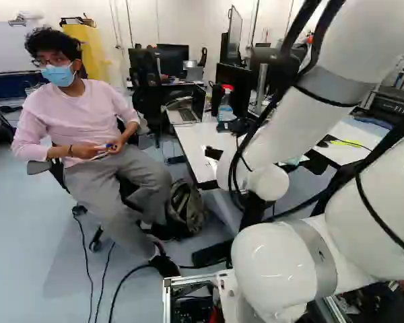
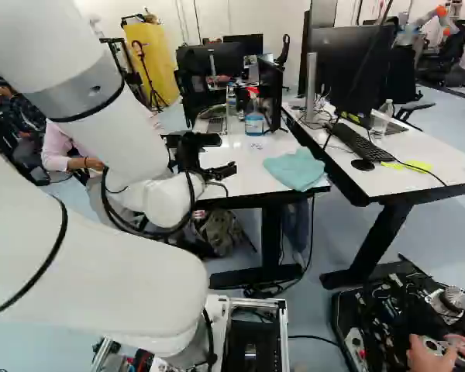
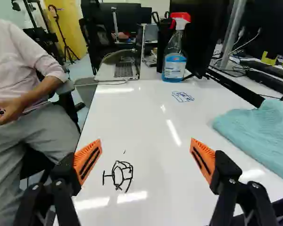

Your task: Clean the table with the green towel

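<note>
On the white table (image 3: 151,117), the green towel (image 3: 262,134) lies right of the gripper (image 3: 144,162), w/ its far-right part cut off in the wrist view. Both fingers stand wide apart, w/ nothing between.

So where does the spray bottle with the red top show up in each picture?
Left base view: the spray bottle is in the upper half, just right of the middle.
Right base view: upper half, also just right of the middle.
Wrist view: ahead of the gripper, past the blue drawing.
Shared landmark: the open laptop near it.
</note>
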Tool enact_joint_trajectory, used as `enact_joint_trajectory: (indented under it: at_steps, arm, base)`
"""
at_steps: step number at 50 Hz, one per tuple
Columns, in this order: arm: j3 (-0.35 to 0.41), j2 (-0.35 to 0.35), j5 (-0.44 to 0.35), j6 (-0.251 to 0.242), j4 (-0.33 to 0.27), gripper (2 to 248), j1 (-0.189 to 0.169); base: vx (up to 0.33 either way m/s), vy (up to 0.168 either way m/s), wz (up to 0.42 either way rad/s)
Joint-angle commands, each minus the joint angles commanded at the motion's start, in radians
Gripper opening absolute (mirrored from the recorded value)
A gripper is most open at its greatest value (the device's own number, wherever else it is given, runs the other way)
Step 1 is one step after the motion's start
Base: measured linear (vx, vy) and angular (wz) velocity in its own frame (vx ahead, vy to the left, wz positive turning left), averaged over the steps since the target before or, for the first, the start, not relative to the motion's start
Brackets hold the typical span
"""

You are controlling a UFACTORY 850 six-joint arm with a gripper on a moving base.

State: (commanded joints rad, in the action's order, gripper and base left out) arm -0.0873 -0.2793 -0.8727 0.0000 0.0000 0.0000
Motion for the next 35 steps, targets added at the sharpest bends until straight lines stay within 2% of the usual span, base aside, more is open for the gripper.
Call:
enact_joint_trajectory:
  at_steps: [1,35]
  arm:
    - [-0.006,-0.009,0.0,0.0,0.0,247,-0.019]
    - [-0.067,-0.032,0.007,0.0,0.0,247,-0.148]
  base:
    - [0.0,0.0,0.0]
    - [0.0,0.0,0.0]
